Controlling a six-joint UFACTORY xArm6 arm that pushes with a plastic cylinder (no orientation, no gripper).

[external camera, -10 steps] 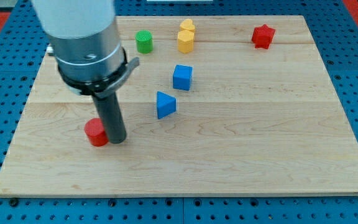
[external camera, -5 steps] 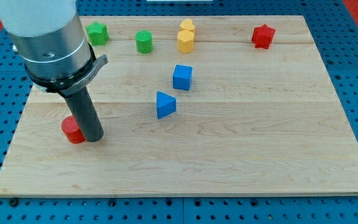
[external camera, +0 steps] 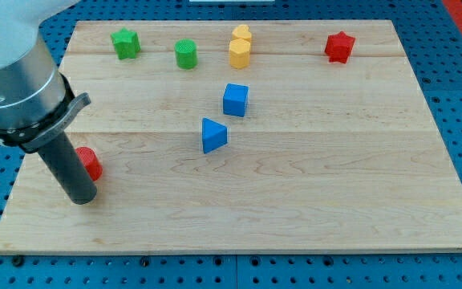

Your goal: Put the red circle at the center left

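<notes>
The red circle (external camera: 91, 163) lies on the wooden board (external camera: 311, 193) near its left edge, about mid-height, partly hidden behind my rod. My tip (external camera: 81, 197) rests on the board just below and slightly left of the red circle, touching or almost touching it.
A green star (external camera: 124, 42), a green cylinder (external camera: 185, 54), two yellow blocks (external camera: 241, 46) and a red star (external camera: 339, 46) line the view's top. A blue cube (external camera: 235, 99) and a blue triangle (external camera: 212, 135) sit near the middle.
My tip has moved to the view's left and a little down. The red circle slid left with it, from about a quarter across to near the left edge.
</notes>
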